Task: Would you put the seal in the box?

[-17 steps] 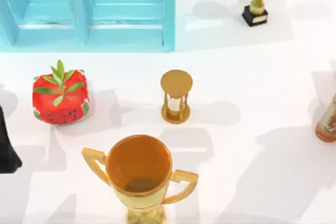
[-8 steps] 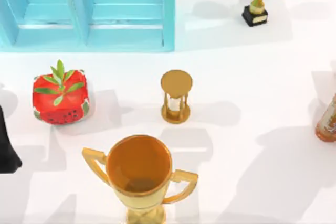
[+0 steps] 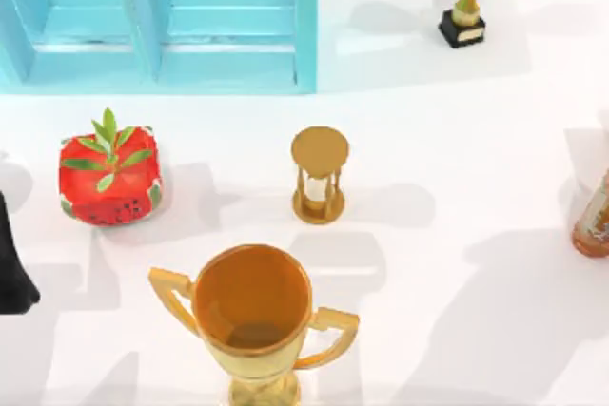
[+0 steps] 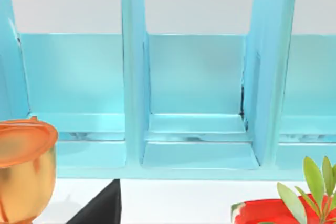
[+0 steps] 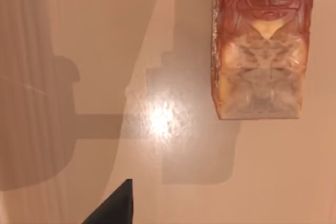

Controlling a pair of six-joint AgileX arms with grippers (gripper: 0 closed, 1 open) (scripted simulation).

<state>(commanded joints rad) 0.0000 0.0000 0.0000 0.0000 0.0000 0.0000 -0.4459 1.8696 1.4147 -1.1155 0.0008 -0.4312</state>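
At the table's three o'clock edge in the top view, the seal stands on the white table, well apart from the blue box up at eleven o'clock. So the seal is not in the box.

The right wrist view looks down on the seal, with a dark tip of the right gripper near it. Whether that tool is wide or narrow I cannot tell, and it holds nothing I can see. The left arm waits at nine o'clock; its tool's state I cannot tell either.

I judge the step to be the reach for the seal. The next move calls for centring over it, then a carry clear of the hourglass and big trophy.
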